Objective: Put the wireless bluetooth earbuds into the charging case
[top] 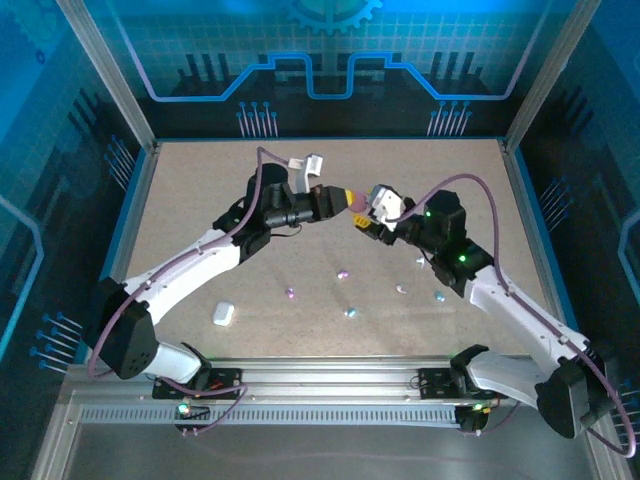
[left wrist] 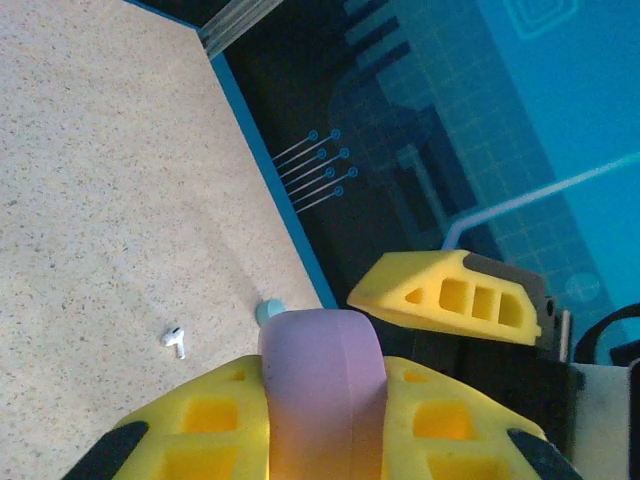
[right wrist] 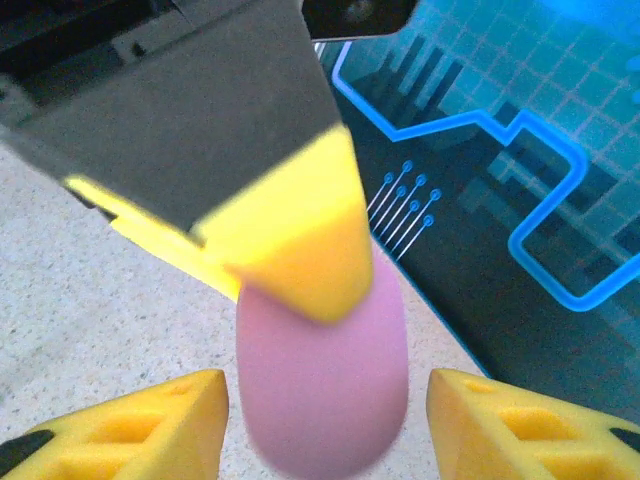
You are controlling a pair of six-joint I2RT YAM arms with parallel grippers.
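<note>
**Pink case held in the air between the two grippers**

The left gripper (top: 345, 197) is raised over the middle of the table (top: 200, 200) and is closed on a pink charging case (right wrist: 320, 400). In the left wrist view the case sits tight between its two yellow fingers (left wrist: 190, 430), with the rounded end sticking out past the tips.

The right gripper (top: 362, 220) meets it from the right side. Its fingers (right wrist: 140, 425) stand apart, one on each side of the pink case. A narrow gap shows on both sides, so they do not grip it. One yellow finger of the left gripper lies over the top of the case in this view.

The earbuds lie loose on the table, nearer than the two grippers. None of them is in a case. There is a purple earbud (top: 343, 272), and a second purple one (top: 290, 293) to the left of it. A light blue earbud (top: 351, 312) lies nearer still. A white earbud (top: 401, 289) and another light blue one (top: 439, 296) lie more to the right.

A white case (top: 223, 313) rests on the table at the near left, well apart from the earbuds.
</note>
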